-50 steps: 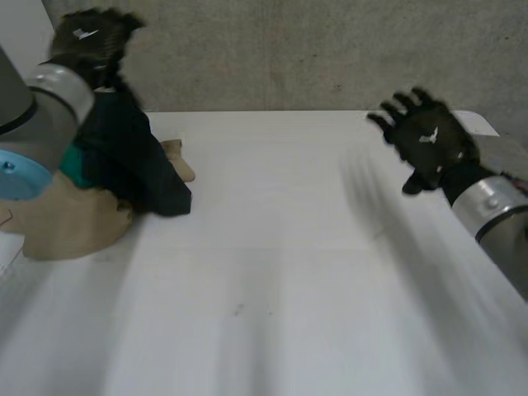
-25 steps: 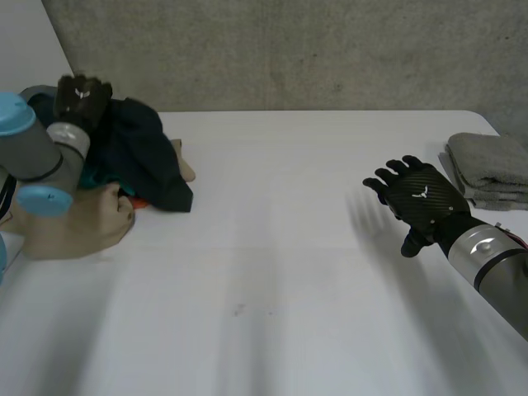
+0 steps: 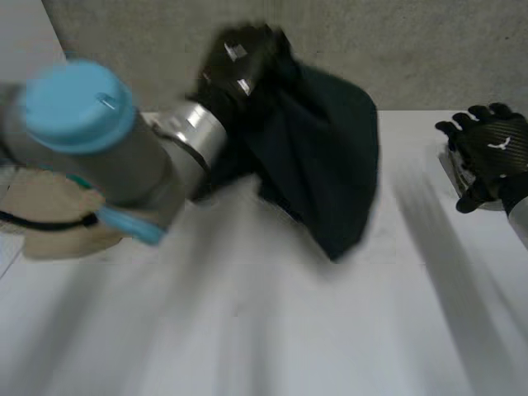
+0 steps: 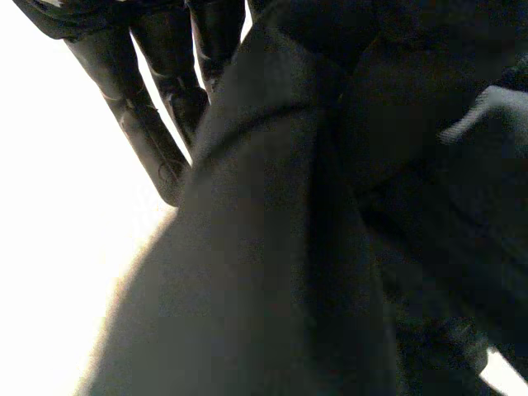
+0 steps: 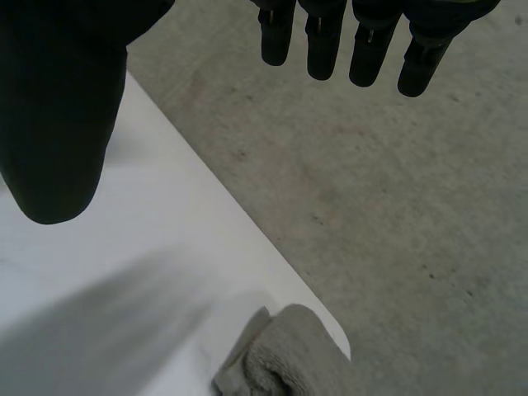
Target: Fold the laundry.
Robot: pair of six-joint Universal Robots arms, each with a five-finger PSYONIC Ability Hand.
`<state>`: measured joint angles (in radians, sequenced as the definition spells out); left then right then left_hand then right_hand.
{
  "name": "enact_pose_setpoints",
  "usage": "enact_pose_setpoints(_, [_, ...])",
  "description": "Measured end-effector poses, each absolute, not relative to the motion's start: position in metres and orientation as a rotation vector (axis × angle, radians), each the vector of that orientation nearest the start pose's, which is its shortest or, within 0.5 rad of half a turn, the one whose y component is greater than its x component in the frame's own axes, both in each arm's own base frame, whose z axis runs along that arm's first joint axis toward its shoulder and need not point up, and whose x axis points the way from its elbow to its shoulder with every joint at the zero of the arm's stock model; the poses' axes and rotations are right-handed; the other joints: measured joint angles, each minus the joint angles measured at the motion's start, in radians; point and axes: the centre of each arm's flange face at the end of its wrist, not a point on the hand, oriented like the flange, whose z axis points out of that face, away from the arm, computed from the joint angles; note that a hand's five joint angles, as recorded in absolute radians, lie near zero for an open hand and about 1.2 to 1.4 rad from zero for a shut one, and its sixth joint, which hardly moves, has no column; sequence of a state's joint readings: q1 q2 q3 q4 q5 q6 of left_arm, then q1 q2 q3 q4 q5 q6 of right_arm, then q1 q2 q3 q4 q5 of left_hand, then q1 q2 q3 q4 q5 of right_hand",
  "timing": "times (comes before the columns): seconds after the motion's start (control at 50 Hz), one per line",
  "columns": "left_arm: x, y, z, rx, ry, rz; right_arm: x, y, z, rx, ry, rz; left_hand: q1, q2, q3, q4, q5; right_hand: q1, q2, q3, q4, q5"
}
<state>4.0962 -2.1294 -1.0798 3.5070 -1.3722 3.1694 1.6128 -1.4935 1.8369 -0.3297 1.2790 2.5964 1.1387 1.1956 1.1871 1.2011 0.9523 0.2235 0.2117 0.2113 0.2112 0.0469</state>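
My left hand (image 3: 239, 62) is raised over the back middle of the white table (image 3: 272, 330), shut on a dark blue-green garment (image 3: 326, 173) that hangs from it and swings out to the right. In the left wrist view the same garment (image 4: 313, 247) drapes down from the palm beside the fingers (image 4: 157, 124). My right hand (image 3: 495, 157) hovers at the table's right edge, open and holding nothing. Its straight fingers (image 5: 330, 41) point out past the table's edge.
A tan cloth (image 3: 58, 219) lies in a heap at the table's left side, behind my left arm (image 3: 107, 148). A folded grey towel (image 5: 280, 355) sits at the table's right edge below my right hand. A grey wall (image 3: 396, 49) stands behind the table.
My left hand closed on the dark garment in the left pile, lifted it and swung it right over the table's middle. My right hand drew back towards the right edge, still open.
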Motion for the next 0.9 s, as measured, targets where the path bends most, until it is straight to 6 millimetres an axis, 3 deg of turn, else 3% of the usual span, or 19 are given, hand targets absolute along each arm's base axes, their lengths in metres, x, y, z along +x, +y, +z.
enact_pose_setpoints(0.02, [-0.387,-0.281,0.279,-0.72,-1.455,1.974,0.169,-0.3,0.237,-0.983,2.129,-2.304,-0.012,-0.022,-0.014,-0.015,-0.007,0.0,0.0,0.0,0.0,0.0])
enact_pose_setpoints(0.1, [-0.401,-0.267,0.223,-0.856,-1.622,1.839,0.16,-0.304,0.237,-0.934,2.156,-2.303,-0.437,-0.455,-0.427,-0.444,-0.372,0.0,0.0,0.0,0.0,0.0])
enact_pose_setpoints(0.14, [-0.403,-0.26,0.199,-0.945,-1.703,1.789,0.158,-0.306,0.237,-0.92,2.167,-2.3,-0.736,-0.751,-0.73,-0.753,-0.683,0.0,0.0,0.0,0.0,0.0])
enact_pose_setpoints(0.2, [-0.401,-0.254,0.181,-1.058,-1.78,1.751,0.156,-0.306,0.236,-0.913,2.175,-2.297,-0.835,-0.884,-0.872,-0.898,-0.827,0.0,0.0,0.0,0.0,0.0])
enact_pose_setpoints(0.26, [-0.396,-0.25,0.182,-1.127,-1.818,1.752,0.156,-0.306,0.236,-0.914,2.18,-2.293,-0.851,-0.914,-0.908,-0.927,-0.868,0.0,0.0,0.0,0.0,0.0])
enact_pose_setpoints(0.44, [-0.367,-0.23,0.224,-1.131,-1.849,1.831,0.16,-0.295,0.233,-0.932,2.285,-2.115,-0.851,-0.918,-0.91,-0.929,-0.872,0.0,0.0,0.0,0.0,0.0])
enact_pose_setpoints(0.5, [-0.358,-0.223,0.222,-1.129,-1.877,1.818,0.163,-0.287,0.232,-0.946,2.33,-2.008,-0.851,-0.918,-0.91,-0.929,-0.872,0.0,0.0,0.0,0.0,0.0])
enact_pose_setpoints(0.62, [-0.347,-0.209,0.201,-1.148,-1.933,1.752,0.179,-0.276,0.228,-1.003,2.343,-1.832,-0.851,-0.918,-0.91,-0.929,-0.872,0.0,0.0,0.0,0.0,0.0])
enact_pose_setpoints(0.74, [-0.354,-0.191,0.188,-1.163,-1.852,1.771,0.191,-0.292,0.212,-1.053,2.331,-1.737,-0.848,-0.913,-0.907,-0.92,-0.845,0.0,0.0,0.0,0.0,0.0])
enact_pose_setpoints(0.9, [-0.377,-0.15,0.19,-1.184,-1.63,1.832,0.203,-0.331,0.18,-1.184,2.266,-1.682,-0.85,-0.912,-0.907,-0.919,-0.837,0.0,0.0,0.0,0.0,0.0])
